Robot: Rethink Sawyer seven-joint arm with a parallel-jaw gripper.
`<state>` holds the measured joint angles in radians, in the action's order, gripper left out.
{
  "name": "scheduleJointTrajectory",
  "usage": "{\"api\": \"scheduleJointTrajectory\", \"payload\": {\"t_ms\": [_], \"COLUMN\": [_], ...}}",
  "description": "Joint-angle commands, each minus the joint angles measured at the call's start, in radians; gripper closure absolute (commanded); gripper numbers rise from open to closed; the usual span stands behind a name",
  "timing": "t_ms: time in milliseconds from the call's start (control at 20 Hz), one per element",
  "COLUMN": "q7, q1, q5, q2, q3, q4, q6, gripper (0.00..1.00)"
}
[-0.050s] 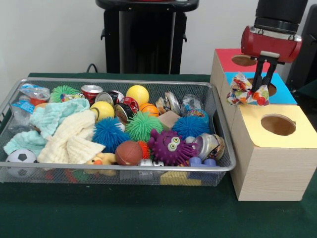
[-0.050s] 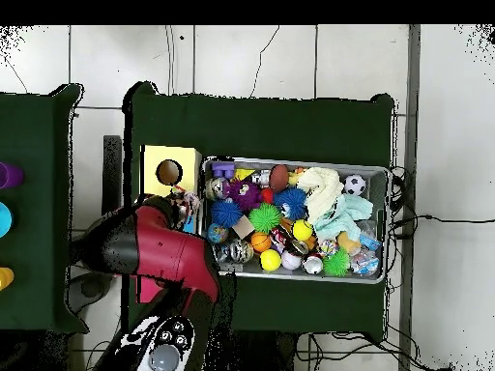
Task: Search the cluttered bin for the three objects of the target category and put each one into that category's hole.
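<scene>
One patterned fabric bundle (image 1: 247, 91), white with red, blue and yellow patches and knotted or crumpled, hangs pinched between the dark fingers of the end effector (image 1: 261, 85), which are closed down onto its right part. In the front view the bundle hovers over the right-hand wooden box (image 1: 262, 163), level with the round hole in the blue panel (image 1: 285, 91) and just above it; the red panel (image 1: 228, 57) lies farther back and the yellow panel (image 1: 297, 131) nearer the camera, each with its own hole. My reading is that this piece is still held and being carried near the blue hole, though from these angles I cannot tell whether it is centred over the opening. Whether any earlier pieces already lie inside the box cannot be seen, so the count done is unknown. The wire mesh bin (image 1: 114, 171) on the green worktop (image 1: 148, 213) to the left is crowded: spiky rubber balls, a purple monster toy (image 1: 170, 146), crushed cans, a small soccer ball (image 1: 21, 157), pale yellow and mint cloths (image 1: 69, 134). No further bundle of the same patterned fabric is plainly visible in the heap; one could be buried, so more searching probably remains.
</scene>
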<state>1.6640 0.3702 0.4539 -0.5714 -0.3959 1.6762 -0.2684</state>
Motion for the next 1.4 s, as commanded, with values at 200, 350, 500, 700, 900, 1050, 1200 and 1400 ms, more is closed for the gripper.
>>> {"api": "scheduleJointTrajectory", "payload": {"t_ms": [200, 350, 500, 700, 900, 1050, 1200, 1400], "q7": [0.300, 0.328, 0.353, 0.375, 0.399, 0.414, 0.419, 0.420], "q1": [0.001, 0.016, 0.028, 0.045, 0.060, 0.064, 0.060, 0.050], "q5": [0.026, 0.022, 0.023, 0.027, 0.030, 0.027, 0.017, 0.004], "q2": [0.061, 0.082, 0.092, 0.108, 0.125, 0.138, 0.142, 0.141], "q3": [-0.042, -0.076, -0.096, -0.118, -0.127, -0.128, -0.122, -0.111], "q4": [-0.167, -0.233, -0.276, -0.308, -0.327, -0.334, -0.341, -0.346], "q6": [-0.279, -0.352, -0.412, -0.441, -0.447, -0.439, -0.433, -0.430], "gripper": [1.00, 1.00, 1.00, 1.00, 1.00, 1.00, 1.00, 1.00]}}
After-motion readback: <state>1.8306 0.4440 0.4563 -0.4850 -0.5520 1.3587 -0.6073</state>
